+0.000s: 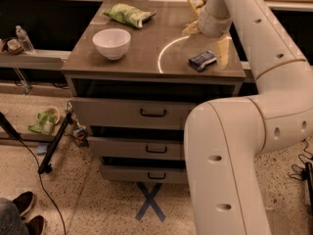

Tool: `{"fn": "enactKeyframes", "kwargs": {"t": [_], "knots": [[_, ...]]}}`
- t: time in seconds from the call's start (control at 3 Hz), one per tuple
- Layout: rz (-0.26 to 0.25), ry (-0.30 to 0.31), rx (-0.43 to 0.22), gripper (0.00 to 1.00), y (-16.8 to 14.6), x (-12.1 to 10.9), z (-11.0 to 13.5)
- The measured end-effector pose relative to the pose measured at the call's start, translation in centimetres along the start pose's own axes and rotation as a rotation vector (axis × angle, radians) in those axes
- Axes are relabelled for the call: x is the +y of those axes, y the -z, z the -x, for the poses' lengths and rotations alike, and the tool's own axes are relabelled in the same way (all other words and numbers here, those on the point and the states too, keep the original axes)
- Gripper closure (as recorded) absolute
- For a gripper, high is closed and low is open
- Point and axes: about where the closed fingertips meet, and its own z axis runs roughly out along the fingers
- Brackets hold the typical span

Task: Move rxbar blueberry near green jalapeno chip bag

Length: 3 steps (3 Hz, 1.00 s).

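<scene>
The rxbar [202, 60] lies flat, well right of the bowl [111, 43], and is not yet held. The gripper [222, 48] hangs farther right of the bowl, just beside the rxbar; it is fully open. The green bag [128, 14] sits just behind the bowl. Recommendation: centre over the rxbar, descend squarely and pinch across its narrow width, as a flat wrapper is likely to slip.

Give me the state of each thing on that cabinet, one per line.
snack bar: lying flat on the cabinet top, not held.
green chip bag: crumpled, lying at the back left.
bowl: upright, looks empty.
gripper: low over the right side, just right of the snack bar.
</scene>
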Motion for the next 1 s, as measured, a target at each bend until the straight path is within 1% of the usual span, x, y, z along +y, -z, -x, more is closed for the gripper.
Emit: {"fn": "enactKeyframes", "kwargs": {"t": [0.33,0.67,1.0], "knots": [[0.016,-0.020,-0.001,0.00,-1.3,0.3,-0.5],[0.036,-0.037,0.009,0.18,-2.0,0.8,-1.0],[0.045,-0.040,0.006,0.37,-2.4,0.9,-1.0]]}}
